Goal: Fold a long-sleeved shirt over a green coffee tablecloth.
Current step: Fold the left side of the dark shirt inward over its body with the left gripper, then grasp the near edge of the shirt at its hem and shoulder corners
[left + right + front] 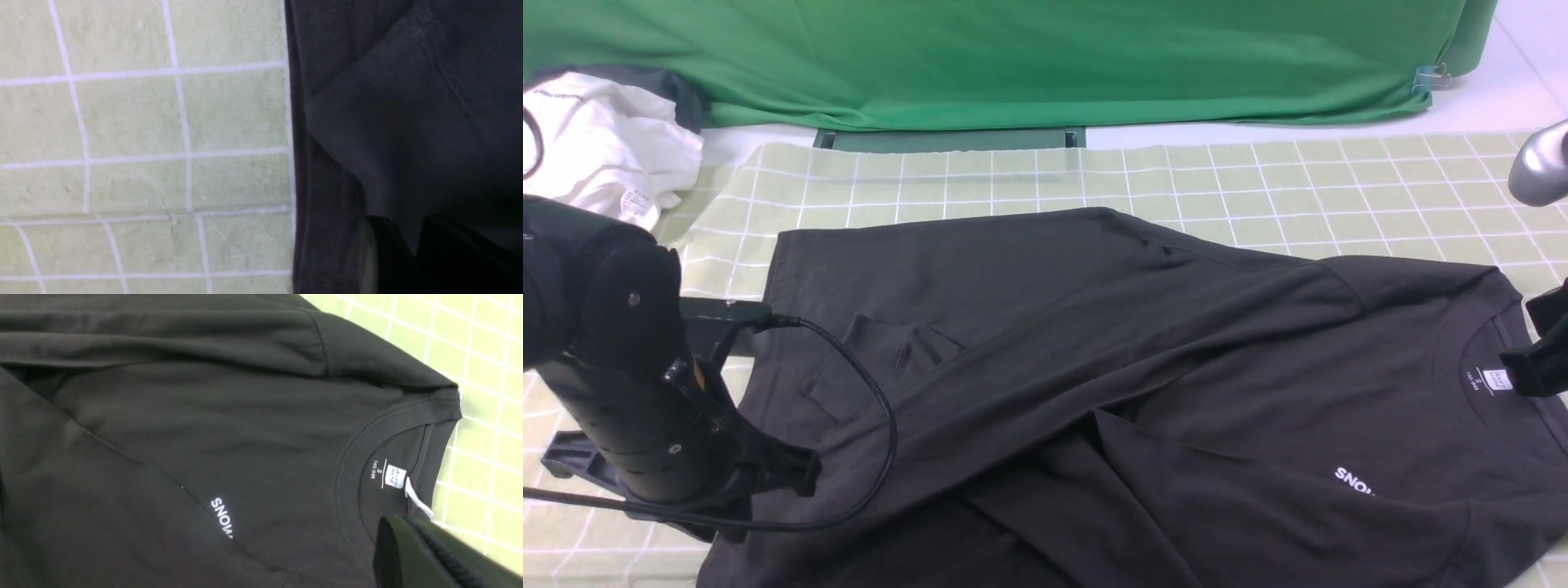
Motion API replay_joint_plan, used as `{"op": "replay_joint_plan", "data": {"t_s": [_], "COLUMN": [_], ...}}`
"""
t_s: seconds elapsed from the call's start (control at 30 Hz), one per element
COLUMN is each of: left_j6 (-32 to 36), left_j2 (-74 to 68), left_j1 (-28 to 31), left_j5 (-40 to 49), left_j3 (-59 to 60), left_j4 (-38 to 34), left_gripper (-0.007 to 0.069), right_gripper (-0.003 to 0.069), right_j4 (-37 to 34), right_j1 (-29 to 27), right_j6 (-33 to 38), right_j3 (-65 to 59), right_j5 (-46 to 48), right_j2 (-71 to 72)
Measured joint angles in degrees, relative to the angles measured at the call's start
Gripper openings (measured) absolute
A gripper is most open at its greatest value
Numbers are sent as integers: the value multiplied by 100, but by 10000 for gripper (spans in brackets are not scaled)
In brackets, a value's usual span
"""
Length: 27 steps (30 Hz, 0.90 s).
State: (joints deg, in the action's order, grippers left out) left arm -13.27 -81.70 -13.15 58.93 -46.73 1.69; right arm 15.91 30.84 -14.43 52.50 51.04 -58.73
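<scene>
The black long-sleeved shirt [1094, 351] lies spread on the pale yellow-green gridded tablecloth [1258, 180], collar to the right, with a sleeve folded across its body. Part of the white "SNOW" print [1354, 482] shows, and so does the neck label [1494, 380]. My left gripper [805, 474] hovers low over the shirt's near-left part. In the left wrist view it [408, 232] looks partly open, just inside the shirt's [408, 102] hem, beside the cloth [130, 122]. My right gripper [1515, 359] is shut and empty at the collar. Its tips [408, 520] sit beside the label [395, 475].
A crumpled white garment [596, 139] lies at the back left. A plain deep-green sheet [1013, 57] hangs along the back, held by a clip [1429, 80]. A silver object [1539, 167] juts in at the right edge. A black cable [874, 408] loops over the shirt.
</scene>
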Motion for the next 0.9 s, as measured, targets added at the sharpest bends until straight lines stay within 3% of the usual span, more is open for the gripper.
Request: {"op": "replay_joint_plan", "data": {"t_s": [0.33, 0.57, 0.83, 0.9], "left_j6": [265, 117, -167, -179], "left_j2": [19, 286, 381, 310], "left_j1": [-23, -232, -232, -232], "left_j5": [688, 275, -203, -215], "left_j3": [399, 1559, 1719, 1719], "left_j4": [-321, -338, -319, -325], "left_gripper": [431, 463, 462, 429], "right_gripper": [3, 7, 8, 9], "right_j4": [-141, -143, -254, -405], "right_j1": [-5, -5, -5, -5], "right_j6": [0, -5, 0, 131], "right_j3": [0, 0, 0, 0], "right_j5": [6, 2, -51, -45], "right_j2": [0, 0, 0, 0]}}
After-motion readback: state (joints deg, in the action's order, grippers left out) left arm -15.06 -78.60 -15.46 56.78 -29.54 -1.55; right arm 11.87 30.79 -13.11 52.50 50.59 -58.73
